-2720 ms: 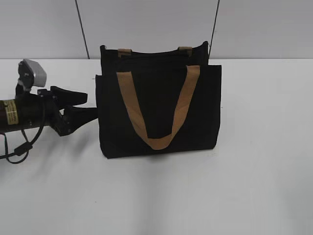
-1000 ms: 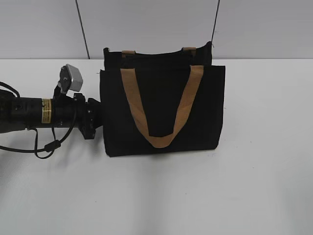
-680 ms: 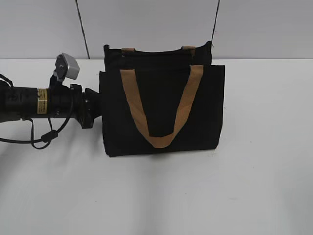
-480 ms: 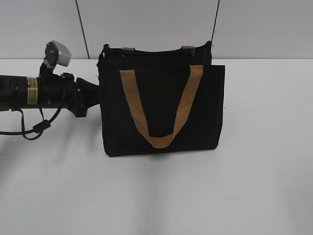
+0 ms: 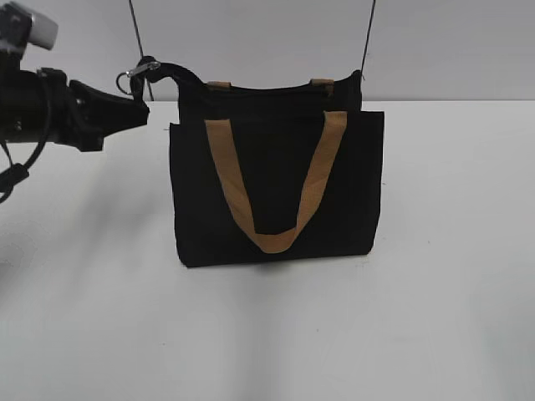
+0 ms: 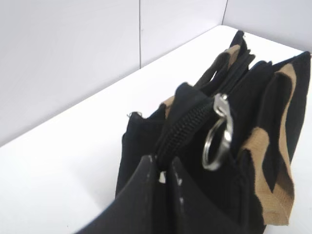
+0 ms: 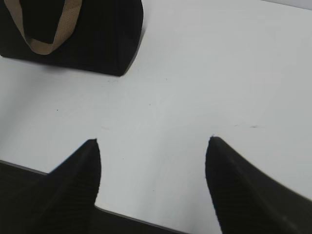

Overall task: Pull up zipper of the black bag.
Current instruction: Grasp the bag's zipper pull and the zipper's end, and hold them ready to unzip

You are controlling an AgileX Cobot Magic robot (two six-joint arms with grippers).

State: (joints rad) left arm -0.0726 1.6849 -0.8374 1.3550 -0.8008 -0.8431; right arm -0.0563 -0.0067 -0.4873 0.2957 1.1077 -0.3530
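The rectangular black fabric bag (image 5: 276, 188) stands upright on the white tabletop (image 5: 435, 317), roughly in the middle of the exterior view, close before the pale back wall (image 5: 251, 42). Its front face carries a pocket panel, and a tan-brown webbing loop handle (image 5: 274, 180) hangs down over that panel in a U; the second handle shows only as two short tan ends at the far top edge. In the left wrist view the bag (image 6: 273, 146) fills the right side. The black toothed zipper (image 6: 183, 129) runs along the bag's top edge, and its end at the bag's left corner is lifted up and out beyond the bag's side. A silver metal ring (image 6: 218, 141) hangs from the small silver pull tab beside the teeth; in the exterior view that ring (image 5: 127, 81) dangles just above the fingertips.

The black left gripper (image 6: 161, 168) has its fingers nearly together, pinching the zipper's end strip between the tips. In the exterior view the left gripper (image 5: 138, 104) sits at the bag's upper left corner.

The black right gripper (image 7: 152, 141) hovers over bare tabletop with its jaws wide apart, touching nothing, well away from the bag (image 7: 78, 34).
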